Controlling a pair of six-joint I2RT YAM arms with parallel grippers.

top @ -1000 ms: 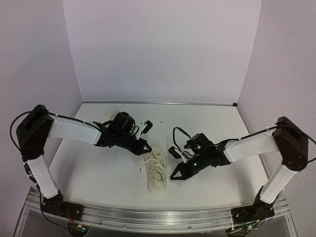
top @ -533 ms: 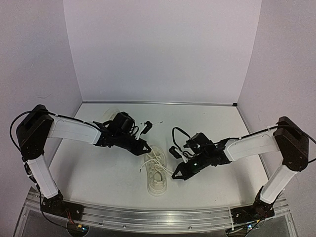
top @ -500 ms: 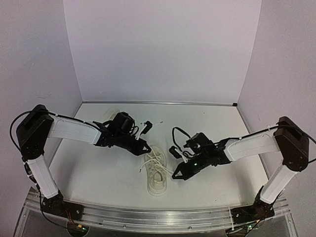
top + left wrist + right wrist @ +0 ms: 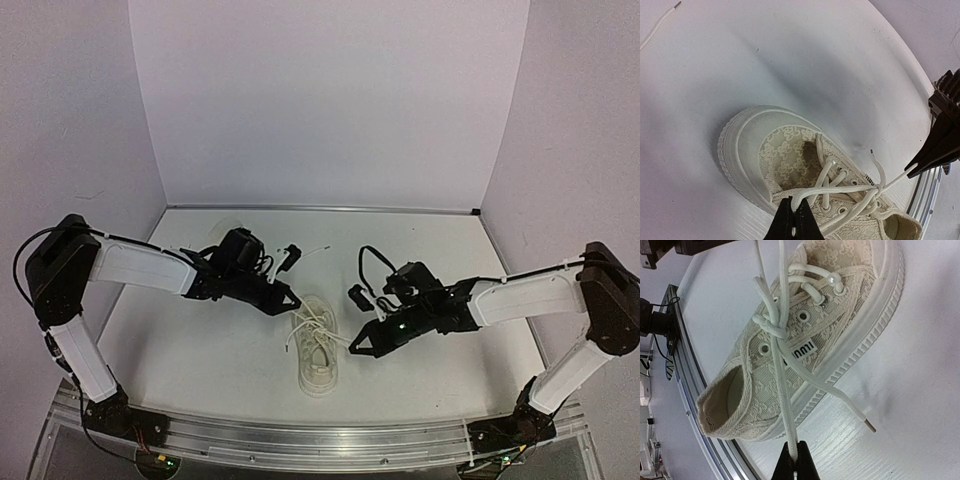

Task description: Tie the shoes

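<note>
White matte tabletop (image 4: 190,345), boxed in by pale lilac walls (image 4: 320,100) at the back and on both sides. Aluminium rail (image 4: 320,437) along the bottom edge of the top view, both arm bases bolted to it.

Hard to read from above: upper end of the shoe (image 4: 318,352) lost under a tangle of white laces and the tip of the left gripper (image 4: 292,299). Heel cropped at the bottom right of the left wrist view; toe cap cropped at the top right of the right wrist view. Up in the top left corner of the left wrist view, a stray lace end (image 4: 660,22), tipped, running out of frame, owner impossible to tell.

Shoe in the lower centre of the top view, sole down on the table, heel toward the rail, flanked by the two gripper tips. Cream canvas with a floral lace pattern, ribbed pale rubber round the toe, metal eyelets, a small side label with dark letters, not legible. Knot (image 4: 771,326) already crossed over the middle eyelets.

Left gripper at the shoe's upper left, fingers pressed flat together on a lace loop (image 4: 830,190). Right gripper (image 4: 356,350) at the shoe's right, fingers likewise clamped, on a taut lace (image 4: 783,405) drawn straight from the knot to the bottom of its view. Free lace tip (image 4: 867,426) sticking up in the air, lower right of that view.
</note>
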